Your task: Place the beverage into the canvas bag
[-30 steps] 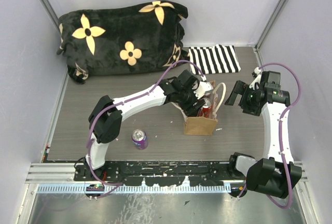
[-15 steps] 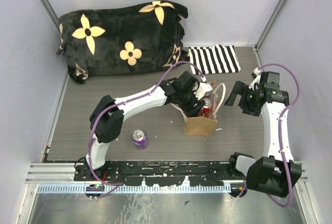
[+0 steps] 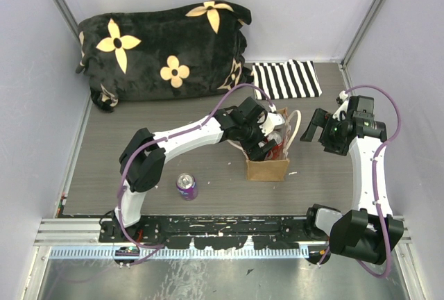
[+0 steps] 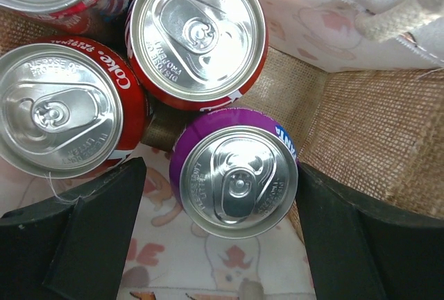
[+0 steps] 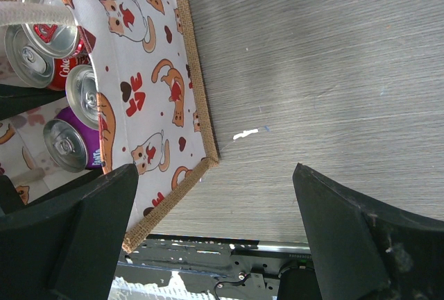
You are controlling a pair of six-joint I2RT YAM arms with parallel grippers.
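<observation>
The canvas bag (image 3: 267, 169) stands upright mid-table, tan burlap with cream handles and a cat print. My left gripper (image 3: 267, 140) reaches into its mouth from above. In the left wrist view the gripper (image 4: 222, 168) is open, with its fingers on either side of a purple can (image 4: 236, 182) that stands inside the bag (image 4: 374, 126). There is a gap on the can's left side. Three red cola cans (image 4: 198, 29) stand beside it in the bag. A second purple can (image 3: 186, 186) stands on the table left of the bag. My right gripper (image 3: 316, 128) is open and empty, just right of the bag.
A black floral pillow (image 3: 163, 46) lies at the back left and a black-and-white striped cloth (image 3: 286, 79) at the back. The right wrist view shows the bag's printed face (image 5: 149, 71), the cans (image 5: 66, 146) inside, and the table's front rail (image 5: 208, 251).
</observation>
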